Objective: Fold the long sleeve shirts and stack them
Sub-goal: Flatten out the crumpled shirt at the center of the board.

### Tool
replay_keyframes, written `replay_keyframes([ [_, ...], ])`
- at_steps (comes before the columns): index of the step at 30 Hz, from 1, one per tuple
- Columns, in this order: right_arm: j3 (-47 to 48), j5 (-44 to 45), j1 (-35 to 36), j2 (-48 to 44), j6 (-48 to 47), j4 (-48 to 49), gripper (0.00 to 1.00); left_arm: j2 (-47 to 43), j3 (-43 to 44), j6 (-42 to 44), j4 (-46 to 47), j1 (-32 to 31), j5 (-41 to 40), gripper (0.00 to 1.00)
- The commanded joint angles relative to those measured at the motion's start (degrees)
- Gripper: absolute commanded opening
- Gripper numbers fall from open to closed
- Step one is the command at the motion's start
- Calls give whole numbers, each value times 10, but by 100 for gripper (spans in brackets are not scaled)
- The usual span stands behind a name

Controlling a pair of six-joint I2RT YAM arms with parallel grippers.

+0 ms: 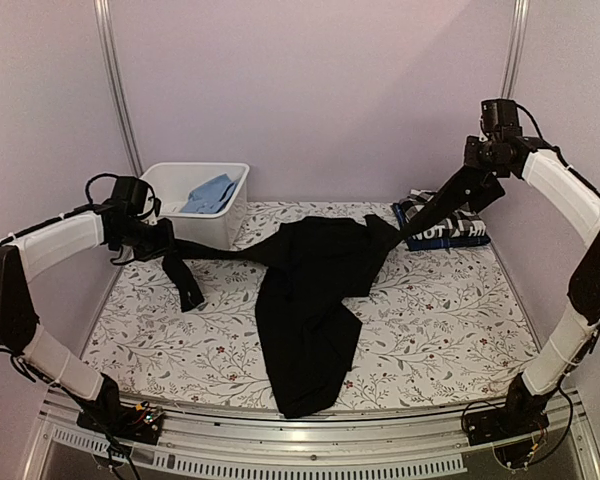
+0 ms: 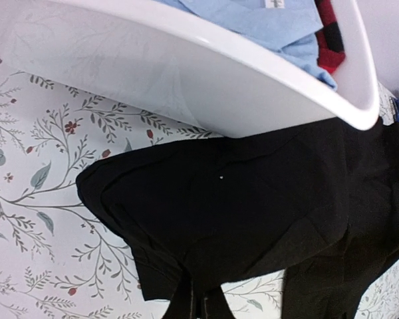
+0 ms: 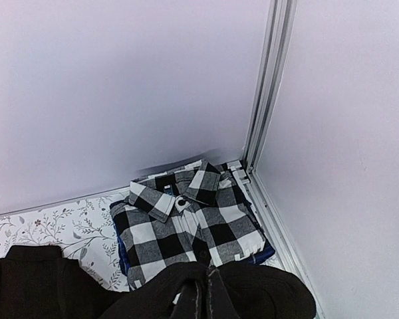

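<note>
A plain black long sleeve shirt (image 1: 310, 290) is stretched above the table between my two grippers, and its body droops onto the floral cloth toward the near edge. My left gripper (image 1: 170, 243) is shut on one end of it, beside the bin, with a sleeve dangling below. A small white button (image 2: 224, 177) shows in the left wrist view, where the left gripper (image 2: 201, 307) pinches black cloth. My right gripper (image 1: 398, 228) (image 3: 206, 302) is shut on the other end. Just behind it lies a folded checked shirt (image 3: 186, 226) on top of a dark one with white lettering (image 1: 440, 238).
A white bin (image 1: 230, 215) (image 2: 186, 86) stands at the back left, holding light blue cloth (image 1: 210, 195) (image 2: 266, 20) and something red (image 2: 329, 43). The folded stack sits in the back right corner against the wall and a metal post (image 3: 266, 86). A floral tablecloth (image 1: 440, 320) covers the table.
</note>
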Motion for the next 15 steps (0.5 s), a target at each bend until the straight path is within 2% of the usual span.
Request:
replay_keyframes([
  [1, 75, -30, -44, 74, -37, -10, 0, -24, -3, 17, -18, 70, 11, 0],
  [5, 132, -50, -59, 117, -37, -22, 0, -41, -4, 24, -18, 139, 49, 0],
  [9, 174, -95, -59, 153, -36, -47, 1, -32, 3, 21, -15, 146, 78, 0],
  [11, 174, -135, -57, 157, -27, -58, 6, -28, 0, 15, -12, 145, 85, 1],
  [13, 153, -151, -48, 152, -22, -58, 19, -31, -7, 12, -6, 146, 89, 7],
  [15, 124, -152, -32, 137, -25, -53, 26, -38, -14, 11, -1, 144, 88, 13],
])
